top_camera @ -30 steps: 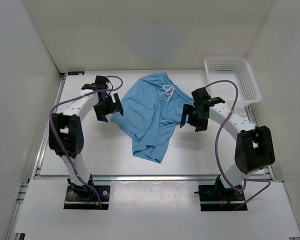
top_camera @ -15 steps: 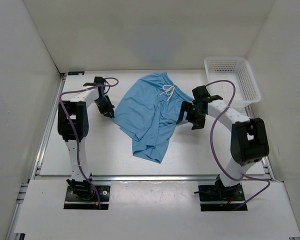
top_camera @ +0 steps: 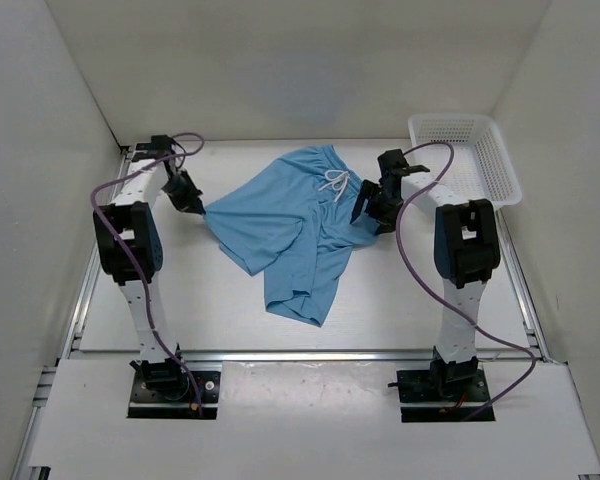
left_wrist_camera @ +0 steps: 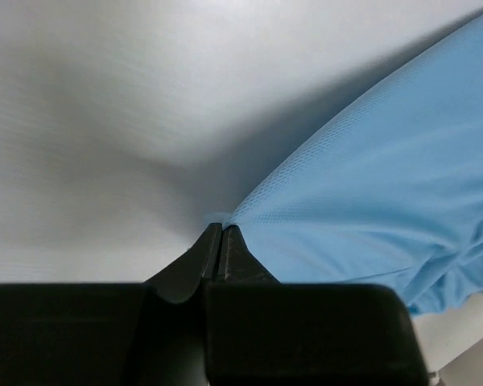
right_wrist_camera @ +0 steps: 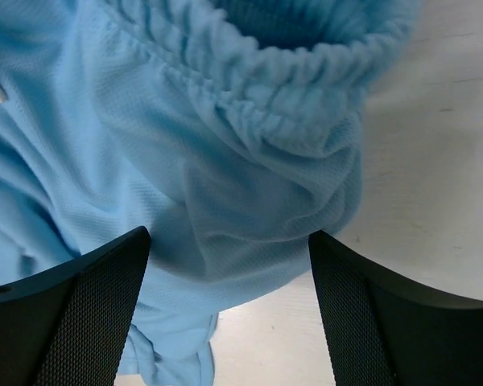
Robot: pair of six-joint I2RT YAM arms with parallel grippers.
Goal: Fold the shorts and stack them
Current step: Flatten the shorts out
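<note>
Tabletop (top_camera: 180,300), white and flat, carries rumpled shorts (top_camera: 290,225) of thin light blue fabric at its middle. The left gripper (top_camera: 194,204) pinches their left corner tight. The right gripper (top_camera: 372,208) hangs spread over the elastic waistband (right_wrist_camera: 282,88) and, I'd say, should bite it squarely before both pull flat.

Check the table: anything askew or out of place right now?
The shorts lie rumpled and crooked, legs overlapping. The left gripper, shut on one edge, holds it drawn into a stretched point. The basket looks fine.
</note>
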